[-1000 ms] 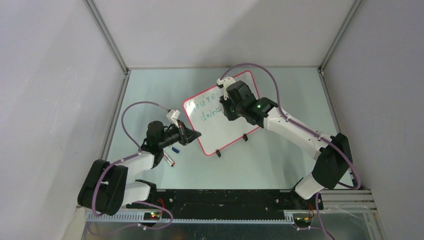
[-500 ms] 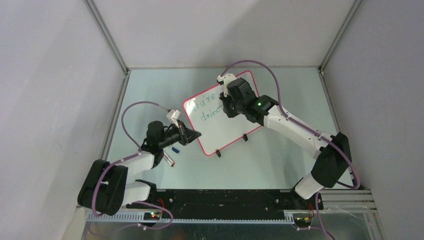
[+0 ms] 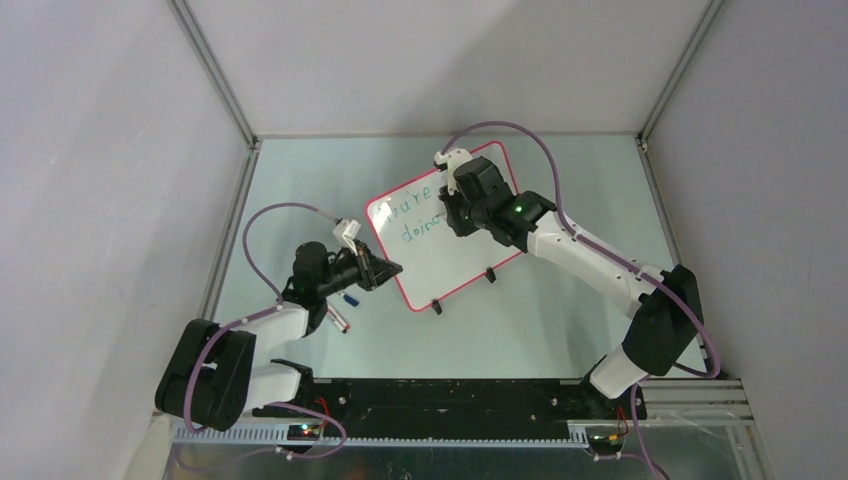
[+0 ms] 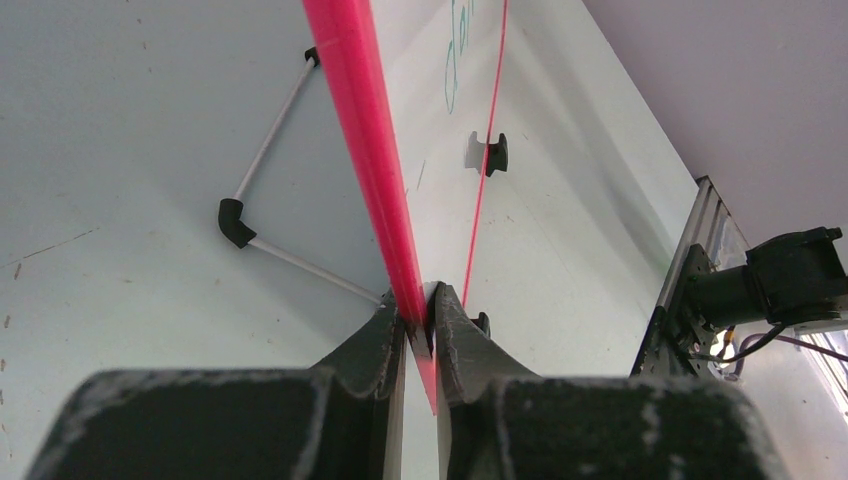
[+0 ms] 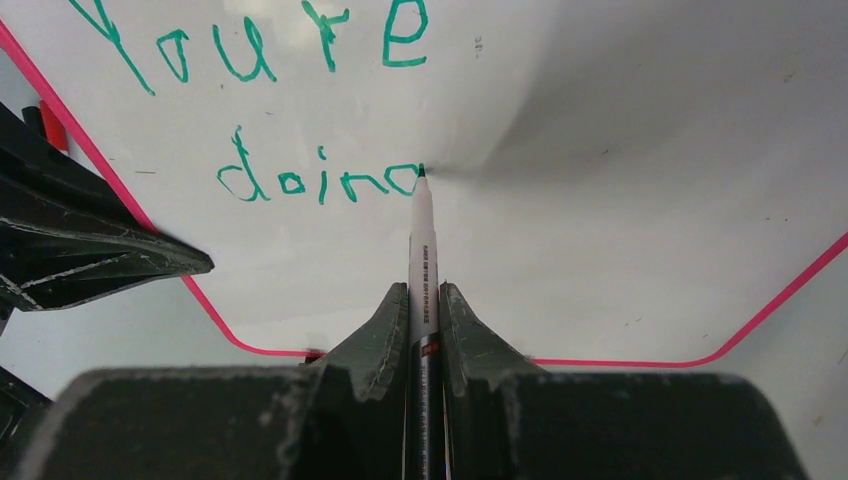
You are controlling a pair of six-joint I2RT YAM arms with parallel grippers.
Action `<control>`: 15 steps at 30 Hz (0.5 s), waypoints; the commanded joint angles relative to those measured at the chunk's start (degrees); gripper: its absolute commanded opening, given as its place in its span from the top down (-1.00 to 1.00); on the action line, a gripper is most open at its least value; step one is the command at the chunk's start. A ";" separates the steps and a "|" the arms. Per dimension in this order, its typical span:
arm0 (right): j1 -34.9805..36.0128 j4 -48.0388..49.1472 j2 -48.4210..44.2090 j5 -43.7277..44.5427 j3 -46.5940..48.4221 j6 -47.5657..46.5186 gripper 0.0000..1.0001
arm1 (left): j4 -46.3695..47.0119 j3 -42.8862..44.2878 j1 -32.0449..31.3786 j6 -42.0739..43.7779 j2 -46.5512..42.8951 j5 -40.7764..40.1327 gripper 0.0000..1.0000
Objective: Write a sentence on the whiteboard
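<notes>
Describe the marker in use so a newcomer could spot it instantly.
Find the whiteboard at centre. Over it the right gripper is shut on the marker, a slim white barrel. Unlike the small pieces lying near the left arm, its tip touches the green writing.

Seen from above, the right hand (image 3: 455, 207) covers the end of the second green line (image 3: 420, 232) on the whiteboard (image 3: 440, 264), and the marker (image 5: 421, 250) it grips is hidden beneath it. In the right wrist view the marker's rear runs off the bottom edge and the top line of lettering (image 5: 250, 45) is clipped. A small blue item (image 3: 351, 298) and a thin stick (image 3: 340, 320) on the tabletop (image 3: 570, 190) are too small to identify.
</notes>
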 commanded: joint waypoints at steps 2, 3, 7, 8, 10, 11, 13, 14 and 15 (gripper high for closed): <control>-0.14 0.60 -1.28 0.77 -1.24 0.45 1.00 | -4.07 0.36 -0.10 5.38 -0.05 -4.07 0.85; -0.08 0.57 -1.38 0.76 -1.41 0.54 1.00 | -4.09 0.36 -0.13 5.33 -0.05 -4.08 0.85; -0.11 0.54 -1.91 0.77 -2.50 0.73 1.00 | -4.09 0.36 -0.10 5.33 -0.05 -4.07 0.85; -0.13 0.53 -2.01 0.80 -2.61 0.77 1.00 | -4.09 0.38 -0.08 5.34 -0.10 -4.05 0.85; 0.04 0.46 -2.23 0.80 -3.05 0.90 1.00 | -4.09 0.36 -0.12 5.40 -0.04 -4.05 0.85; 0.08 0.45 -2.47 0.83 -3.42 0.90 1.00 | -4.09 0.36 -0.08 5.36 -0.09 -4.04 0.86; 0.19 0.30 -2.60 0.90 -3.88 1.00 1.00 | -4.09 0.36 -0.12 5.35 -0.04 -4.08 0.85; 0.33 0.34 -2.66 0.87 -4.05 1.04 1.00 | -4.05 0.36 -0.09 5.37 -0.12 -4.09 0.85; 0.44 0.35 -2.81 0.89 -4.33 1.06 1.00 | -4.08 0.36 -0.10 5.33 -0.13 -4.09 0.85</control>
